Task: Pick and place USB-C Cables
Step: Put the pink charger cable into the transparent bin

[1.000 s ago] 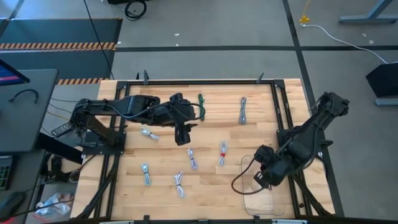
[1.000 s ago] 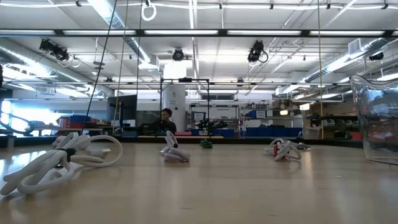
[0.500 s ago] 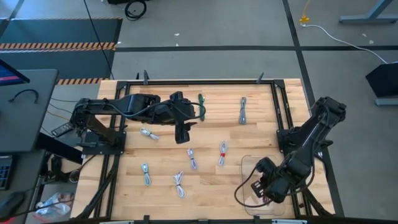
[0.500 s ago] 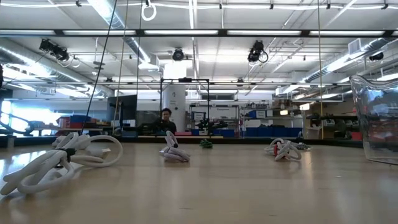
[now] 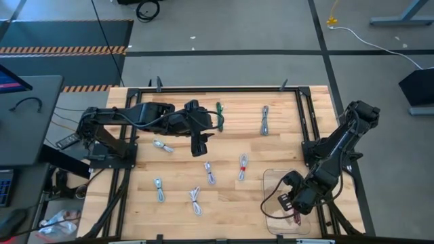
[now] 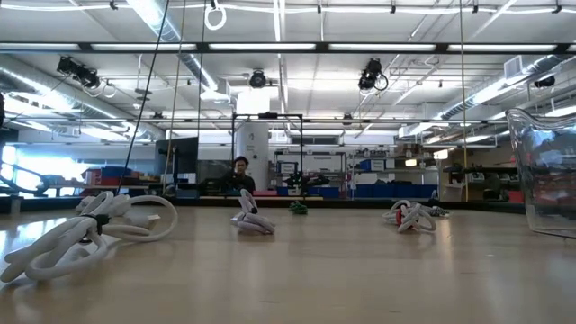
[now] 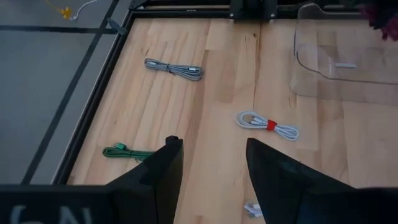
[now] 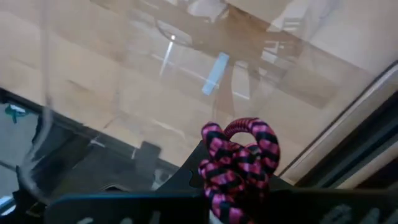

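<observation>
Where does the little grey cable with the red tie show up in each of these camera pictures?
High view: the grey cable with the red tie lies mid-table, just left of the clear tray.
Low view: right of centre, far back, left of the tray's wall.
Left wrist view: centre right, beyond the left gripper.
Right wrist view: not in it.
Shared landmark: the clear tray.

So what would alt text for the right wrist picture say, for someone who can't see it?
Close up, the right end effector is shut on a pink-and-black braided cable, held over a clear plastic tray on a pale wooden table.
</observation>
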